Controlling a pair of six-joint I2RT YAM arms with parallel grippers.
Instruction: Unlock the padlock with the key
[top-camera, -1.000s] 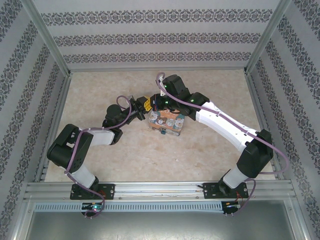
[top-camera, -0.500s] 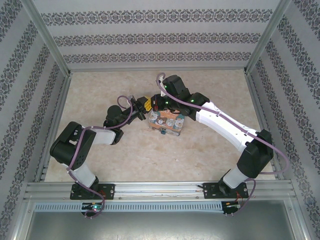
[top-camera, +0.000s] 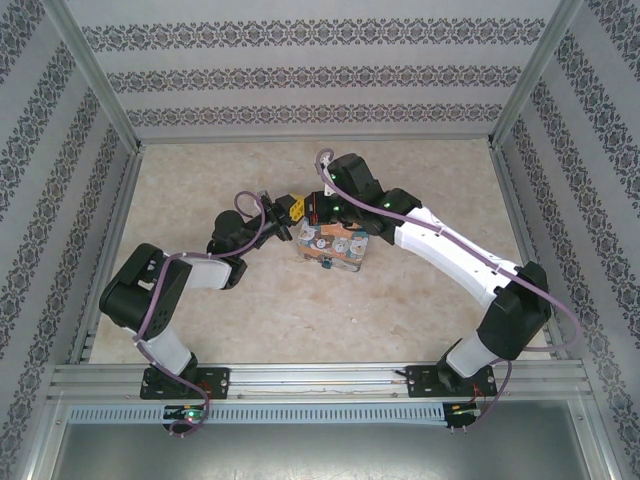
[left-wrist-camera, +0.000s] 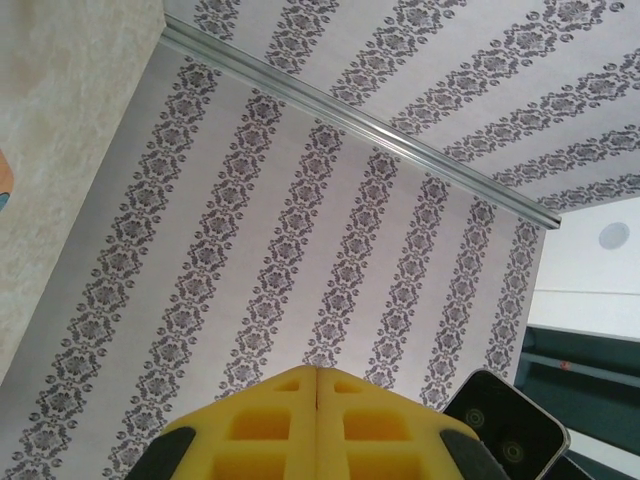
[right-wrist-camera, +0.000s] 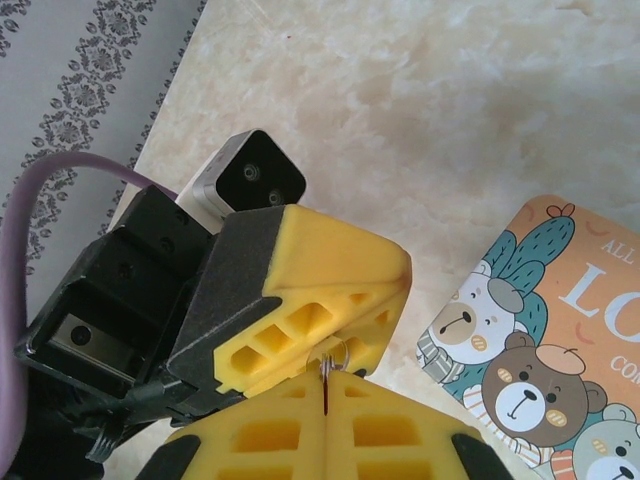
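My right gripper (right-wrist-camera: 328, 372) is shut on a thin metal sliver with a small wire ring (right-wrist-camera: 336, 353) sticking out of the tips; I take it for the key. My left gripper (right-wrist-camera: 345, 300) lies tip to tip against it, its yellow fingers pressed together just above the ring. In the left wrist view the left gripper (left-wrist-camera: 316, 368) is shut with nothing showing between its tips. From above, both grippers (top-camera: 293, 206) (top-camera: 318, 210) meet just behind the colourful tin (top-camera: 335, 245). A tiny teal padlock (top-camera: 326, 266) sits at the tin's near edge.
The bear-printed tin (right-wrist-camera: 545, 330) lies on the marbled table (top-camera: 420, 310) right of the grippers. Patterned walls and aluminium rails (top-camera: 310, 138) enclose the table on three sides. The left wrist camera faces the wall (left-wrist-camera: 300, 220).
The left gripper's fingers have closed the last small gap. Both arms have hardly moved, and the tin lies where it was.
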